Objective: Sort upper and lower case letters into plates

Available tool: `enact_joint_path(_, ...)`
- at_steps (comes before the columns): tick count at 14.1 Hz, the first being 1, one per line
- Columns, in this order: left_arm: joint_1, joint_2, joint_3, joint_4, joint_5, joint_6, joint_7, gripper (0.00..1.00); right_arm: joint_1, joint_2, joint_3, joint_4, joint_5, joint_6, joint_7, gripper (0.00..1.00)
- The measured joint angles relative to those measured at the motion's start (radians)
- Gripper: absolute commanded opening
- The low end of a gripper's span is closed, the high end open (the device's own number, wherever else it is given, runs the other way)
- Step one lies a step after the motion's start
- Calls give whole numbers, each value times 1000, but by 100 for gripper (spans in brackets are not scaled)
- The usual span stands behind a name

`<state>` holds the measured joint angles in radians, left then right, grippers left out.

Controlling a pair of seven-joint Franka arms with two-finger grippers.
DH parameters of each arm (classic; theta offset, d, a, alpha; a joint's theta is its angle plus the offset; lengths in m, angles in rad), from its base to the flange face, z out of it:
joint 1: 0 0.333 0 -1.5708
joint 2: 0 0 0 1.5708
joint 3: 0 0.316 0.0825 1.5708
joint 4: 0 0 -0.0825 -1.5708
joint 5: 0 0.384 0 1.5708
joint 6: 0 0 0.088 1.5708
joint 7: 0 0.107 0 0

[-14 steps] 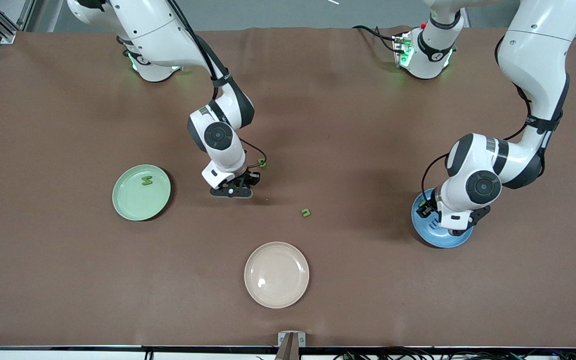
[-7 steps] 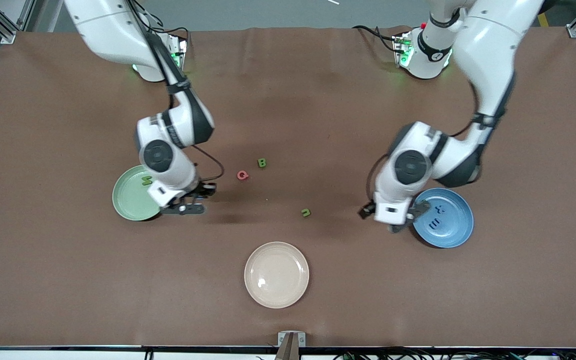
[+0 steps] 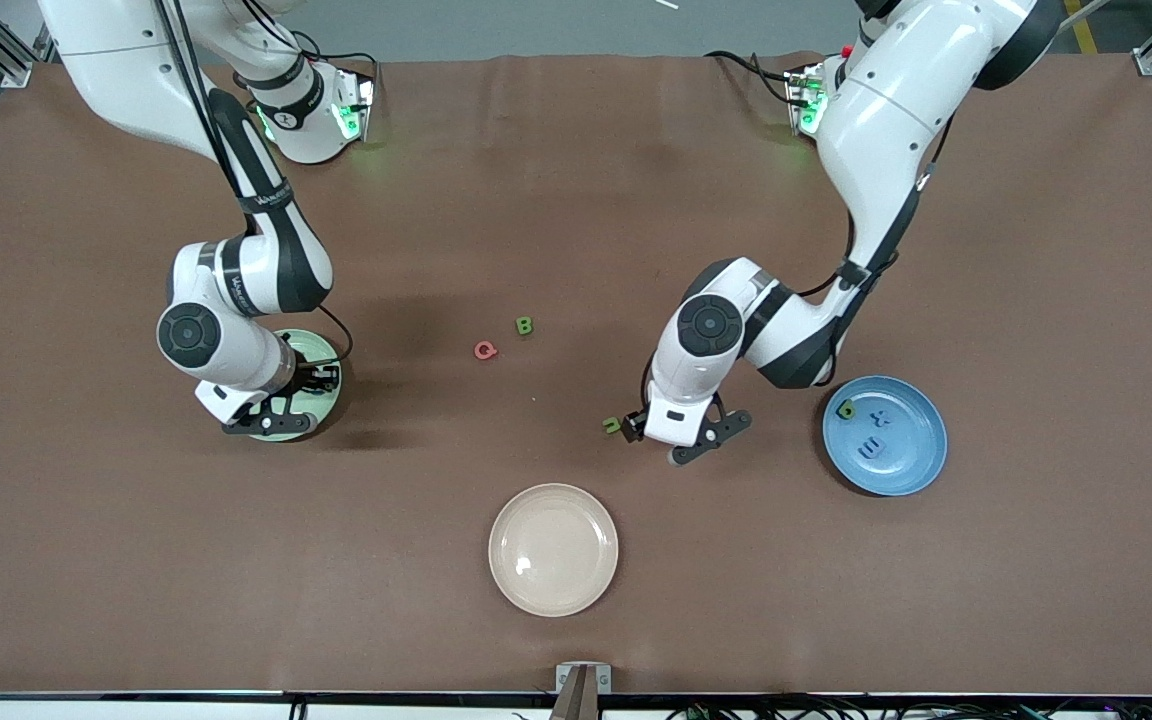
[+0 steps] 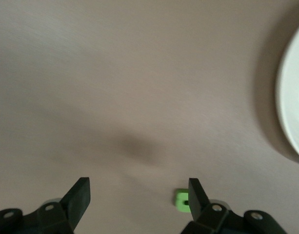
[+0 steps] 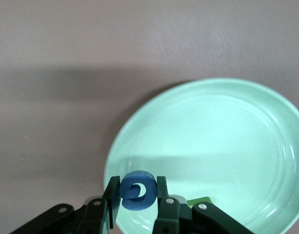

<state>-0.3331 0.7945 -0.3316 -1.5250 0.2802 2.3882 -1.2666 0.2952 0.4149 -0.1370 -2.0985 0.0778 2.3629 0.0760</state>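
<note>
The green plate [image 3: 321,352] lies under the right gripper [image 5: 136,195], whose fingers pinch a blue letter [image 5: 137,190] above its rim; it should release only once well inside. The left gripper [image 3: 681,436], fingers spread, hovers by a green letter [image 3: 613,426], between the cream plate [image 3: 553,549] and blue plate [image 3: 884,435], and should centre first.

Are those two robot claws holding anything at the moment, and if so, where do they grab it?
The right gripper pinches a small blue letter by its two outer sides, over the pale green plate. The left gripper is open and holds nothing.
</note>
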Motion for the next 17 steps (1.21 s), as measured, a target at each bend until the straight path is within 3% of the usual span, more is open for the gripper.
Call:
enact_joint_path(4, -97, 62, 55, 80, 0, 10, -21, 62, -3, 0, 1, -58, 0, 37, 0, 5)
enact_joint_path(5, -134, 75, 89, 95, 0, 10, -31, 60, -4, 0, 1, -63, 0, 37, 0, 20)
enact_joint_path(6, -162, 86, 113, 107, 0, 10, -41, 56, -4, 0, 2, -68, 0, 37, 0, 54)
enact_joint_path(7, -178, 97, 125, 119, 0, 10, -55, 55, -5, 0, 1, -70, 0, 37, 0, 100)
enact_joint_path(10, -198, 119, 129, 148, 0, 10, -78, 50, -9, -4, 1, -69, 0, 37, 0, 100)
enact_joint_path(13, -211, 129, 129, 151, 0, 9, -89, 38, -9, -36, 5, -32, 4, -19, 10, 100)
enact_joint_path(17, -216, 130, 132, 158, 0, -15, -89, 12, 35, -71, 37, 37, 58, -105, 135, 100)
